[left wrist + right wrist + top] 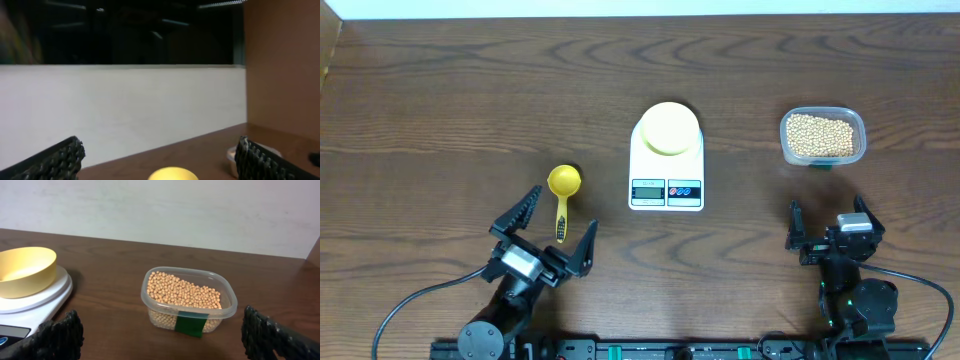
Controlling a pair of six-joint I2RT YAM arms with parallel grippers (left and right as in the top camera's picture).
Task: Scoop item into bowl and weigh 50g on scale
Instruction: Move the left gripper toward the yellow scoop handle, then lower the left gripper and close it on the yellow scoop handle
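Observation:
Tan beans (821, 135) fill a clear plastic tub (858, 128) at the right; they show in the right wrist view (182, 292) too. The pale yellow bowl (668, 128) stands on the white scale (667, 190), also in the right wrist view (22, 270). A bright yellow scoop (563, 183) lies left of the scale, not showing in the left wrist view (172, 174). My left gripper (545, 224) is open, just near of the scoop's handle. My right gripper (828, 222) is open and empty, near of the tub.
The scale's display and coloured buttons (667, 190) face the near edge. A pale wall (125, 110) stands beyond the table's far edge. Cables run from both arms to the near edge.

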